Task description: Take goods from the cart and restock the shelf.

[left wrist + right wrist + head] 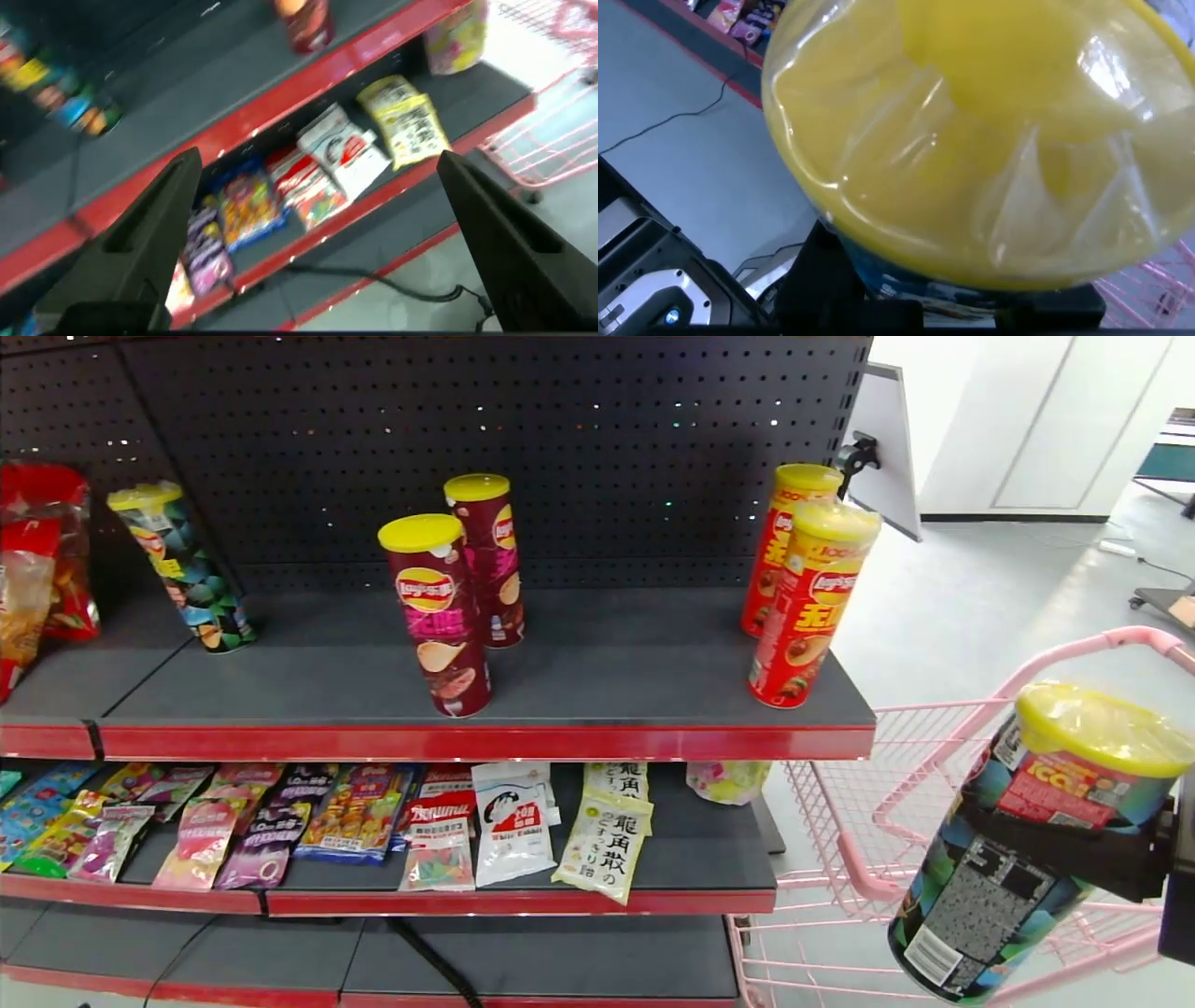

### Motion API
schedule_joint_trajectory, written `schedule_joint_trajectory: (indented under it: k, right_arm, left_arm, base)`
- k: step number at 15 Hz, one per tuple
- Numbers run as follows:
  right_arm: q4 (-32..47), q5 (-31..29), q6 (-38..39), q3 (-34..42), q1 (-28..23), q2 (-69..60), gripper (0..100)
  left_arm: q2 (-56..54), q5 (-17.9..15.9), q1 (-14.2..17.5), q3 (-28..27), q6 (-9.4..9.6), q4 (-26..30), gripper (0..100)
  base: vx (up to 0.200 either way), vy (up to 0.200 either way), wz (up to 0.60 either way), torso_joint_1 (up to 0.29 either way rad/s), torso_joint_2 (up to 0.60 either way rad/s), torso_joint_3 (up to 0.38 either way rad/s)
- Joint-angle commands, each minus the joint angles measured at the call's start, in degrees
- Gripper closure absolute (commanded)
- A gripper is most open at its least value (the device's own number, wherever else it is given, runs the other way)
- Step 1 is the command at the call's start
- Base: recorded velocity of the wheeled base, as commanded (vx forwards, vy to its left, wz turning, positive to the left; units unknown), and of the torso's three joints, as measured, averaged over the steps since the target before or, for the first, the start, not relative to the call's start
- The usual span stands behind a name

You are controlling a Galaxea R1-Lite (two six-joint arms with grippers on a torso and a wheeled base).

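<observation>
chip can [980,905] tilted over the pink cart [934,707], right tool [1064,842] clenched around its upper part; left tool [313,173] released

We see a matt dark shelf board [597,653], its front strip [485,743] glossy red, a perforated matt back panel [560,420], glossy snack bags [509,831], a pink coated-wire cart [1125,636], and at lower right a glossy can [990,896] with a yellow plastic lid [1102,728].
</observation>
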Motion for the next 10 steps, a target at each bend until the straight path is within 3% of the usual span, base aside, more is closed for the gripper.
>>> schedule_joint_trajectory:
  k: [1, 3, 5, 10]
  right_arm:
    - [-0.24, -0.01, -0.46, 0.67, 0.01, 0.22, 100]
    - [-0.59, 1.40, -0.72, 0.85, 0.36, -1.10, 100]
    - [-0.50, 6.15, 0.51, 0.93, 1.59, -1.89, 100]
    - [-0.50, 6.23, 0.16, 1.02, 3.61, -1.98, 100]
  left_arm:
    - [0.14, 0.02, -0.05, 0.06, 0.01, 0.03, 0]
    - [0.06, -0.15, -0.05, 0.15, -0.08, 0.03, 0]
    - [0.06, -0.07, -0.05, 0.15, -0.08, 0.03, 0]
    - [-0.82, 0.02, -0.05, 0.23, 0.01, 0.03, 0]
  base:
    - [0.000, 0.000, 0.00, 0.000, 0.00, 0.000]
    - [0.000, 0.000, 0.00, 0.000, 0.00, 0.000]
    - [0.000, 0.200, 0.00, 0.002, 0.00, 0.007]
    - [0.000, 0.200, 0.00, 0.001, 0.00, 0.000]
